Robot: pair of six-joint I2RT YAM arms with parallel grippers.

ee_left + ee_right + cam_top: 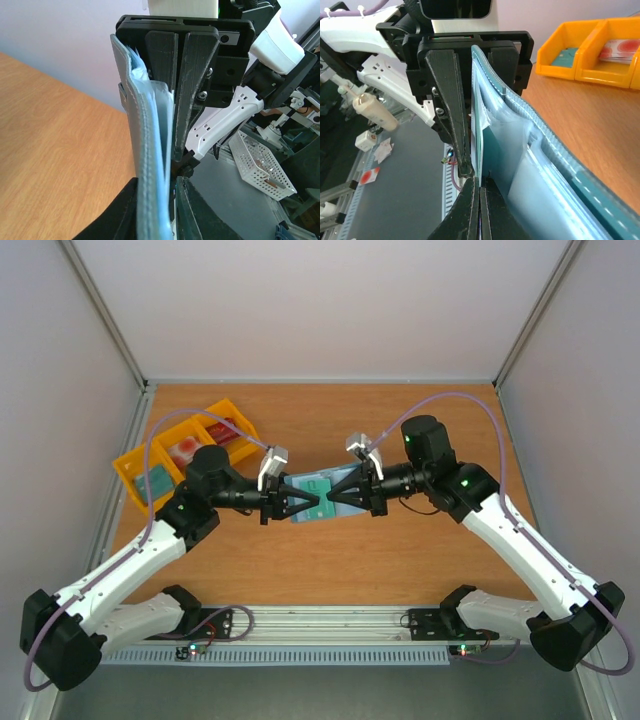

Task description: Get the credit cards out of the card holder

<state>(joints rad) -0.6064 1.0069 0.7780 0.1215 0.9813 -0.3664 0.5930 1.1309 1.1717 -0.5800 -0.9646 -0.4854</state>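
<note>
Slate-blue card holder [311, 486] sits at mid-table between both arms. The left gripper [314, 503] is clamped on its edge, and the right gripper [329, 497] pinches a teal credit card [493, 150] inside.

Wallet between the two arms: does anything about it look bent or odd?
Yes, a little. The wallet is gripped at one end by the left pincer, with the right pincer at the card, and its soft cover bows outward instead of staying flat. No tear shows. The yellow tray sits slanted at the rear left.
</note>
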